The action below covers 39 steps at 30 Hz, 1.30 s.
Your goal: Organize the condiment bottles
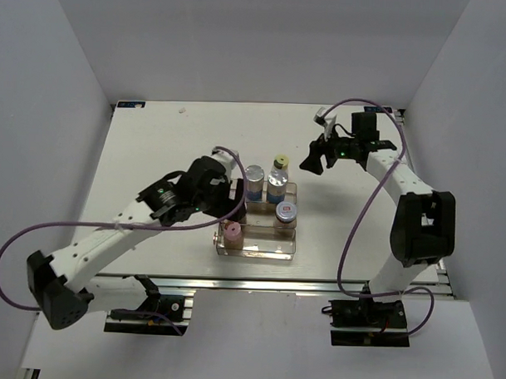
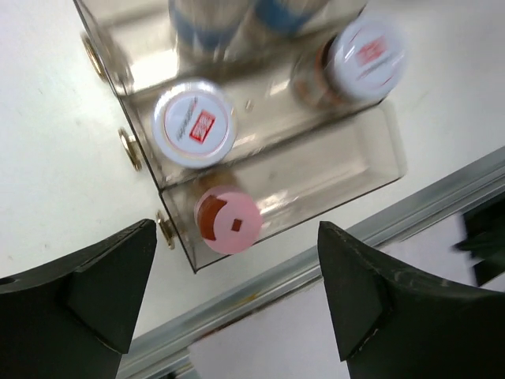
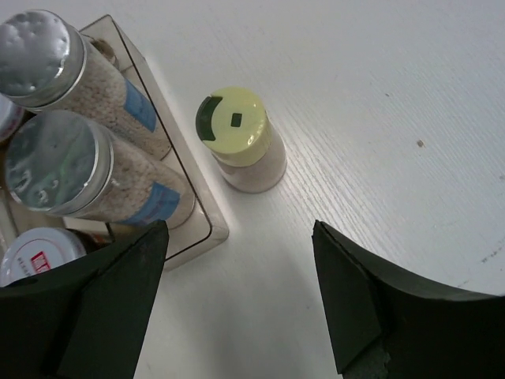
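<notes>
Jars and bottles stand in the clear plastic tiered rack (image 1: 263,244) at the middle of the white table (image 3: 379,118). Two tall silver-lidded jars (image 3: 55,162) with blue labels stand side by side on the rack's far tier. Two short jars with white-and-red lids (image 2: 194,122) sit on its middle tier, one toward each end. A small pink-capped bottle (image 2: 229,221) stands at the left end of its near tier.

A small yellow-green-capped bottle (image 3: 237,126) of pale powder stands upright on the table outside the rack, just beside its far wall and apart from both arms.

The left gripper (image 2: 237,308) hangs above the rack's near left corner. Its black fingers are spread wide and grip nothing, and the pink-capped bottle shows below, between them. The right gripper (image 3: 237,316) hovers off the rack's far right corner, also spread wide and gripping nothing. From its wrist camera, the yellow-green-capped bottle lies ahead of its fingertips.
</notes>
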Tool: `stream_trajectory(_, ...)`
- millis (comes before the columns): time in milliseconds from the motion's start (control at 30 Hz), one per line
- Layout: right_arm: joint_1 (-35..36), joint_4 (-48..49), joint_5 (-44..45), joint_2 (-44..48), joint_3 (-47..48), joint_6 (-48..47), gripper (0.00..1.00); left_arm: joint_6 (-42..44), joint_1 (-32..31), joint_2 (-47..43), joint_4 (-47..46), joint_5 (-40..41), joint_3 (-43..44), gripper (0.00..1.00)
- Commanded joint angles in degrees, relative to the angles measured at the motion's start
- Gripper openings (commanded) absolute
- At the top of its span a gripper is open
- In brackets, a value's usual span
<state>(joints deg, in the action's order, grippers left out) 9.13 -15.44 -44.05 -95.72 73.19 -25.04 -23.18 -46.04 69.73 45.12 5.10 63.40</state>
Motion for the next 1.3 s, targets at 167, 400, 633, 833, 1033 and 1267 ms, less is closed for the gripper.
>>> stream_trajectory(167, 3.8, -4.1, 1.2, -8.3, 7.6, -13.4, 0.79, -8.8, -0.3, -15.8, 0.8, 13.4, 5.3, 0.98)
stream_trajectory(400, 6.7, -4.2, 3.4, -14.1, 11.4, -17.2, 0.81, -13.5, -0.3, -20.2, 3.4, 16.5, 3.3, 0.98)
stream_trajectory(633, 10.3, -3.9, 4.1, -18.0, 14.7, -18.6, 0.81, -14.5, -0.2, -21.1, 4.3, 17.3, 2.4, 0.98)
stream_trajectory(833, 11.4, -0.7, 3.0, -20.7, 17.1, -16.7, 0.77, -16.1, -0.2, -23.0, 4.4, 17.4, 0.9, 0.98)
stream_trajectory(1033, 11.4, -1.2, 1.6, -22.6, 19.4, -17.1, 0.36, -17.6, -0.3, -24.8, 5.1, 18.2, 0.0, 0.98)
stream_trajectory(1267, 10.5, 5.8, 6.4, -18.5, 17.9, -11.3, 0.08, -18.2, -0.3, -26.2, 4.6, 18.8, -1.3, 0.98)
